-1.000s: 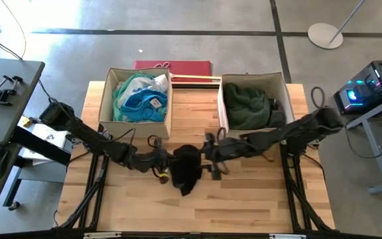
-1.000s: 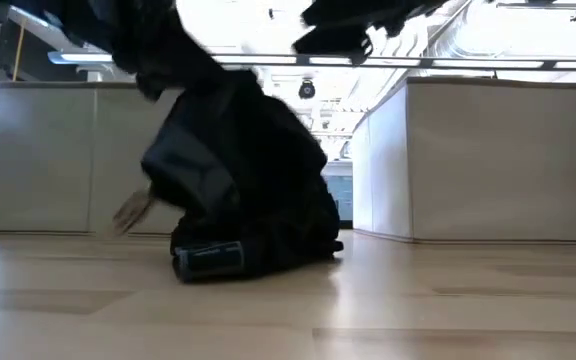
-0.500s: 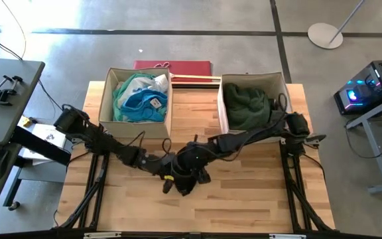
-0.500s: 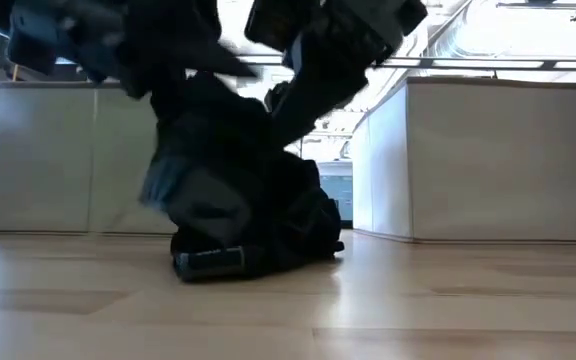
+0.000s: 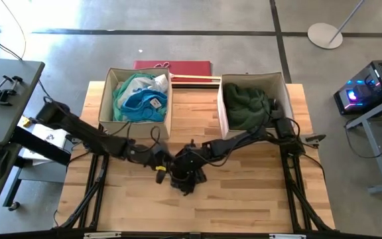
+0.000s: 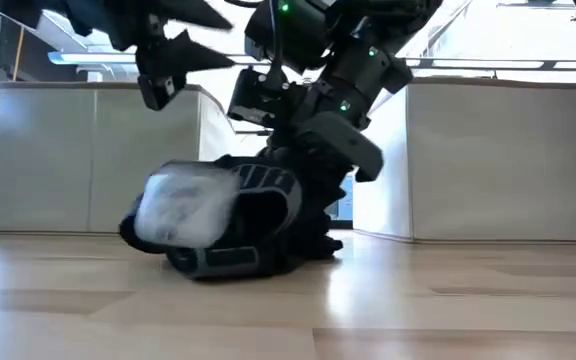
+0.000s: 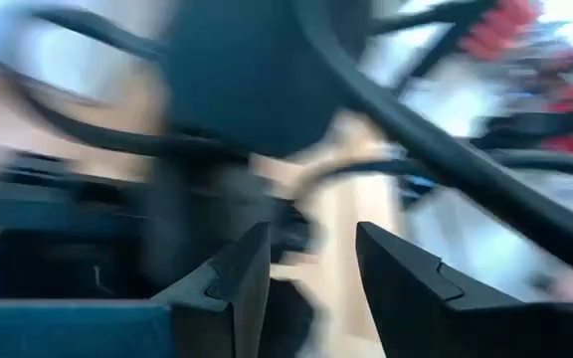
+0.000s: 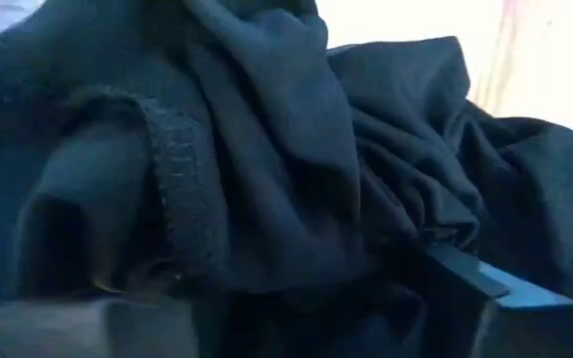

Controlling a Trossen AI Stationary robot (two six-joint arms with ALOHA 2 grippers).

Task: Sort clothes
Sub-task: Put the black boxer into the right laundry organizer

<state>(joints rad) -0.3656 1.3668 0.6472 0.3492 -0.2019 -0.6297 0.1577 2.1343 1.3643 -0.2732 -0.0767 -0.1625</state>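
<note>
Lying bunched under right tool (image 5: 190, 174): black garment (image 6: 258, 225)

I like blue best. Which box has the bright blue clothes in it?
The left bin, by the left arm, holds the bright blue garment. The right bin holds only a dark green garment and a black one.

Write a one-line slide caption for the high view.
Both arms meet over a black garment on the wooden table, with two bins of sorted clothes behind.
</note>
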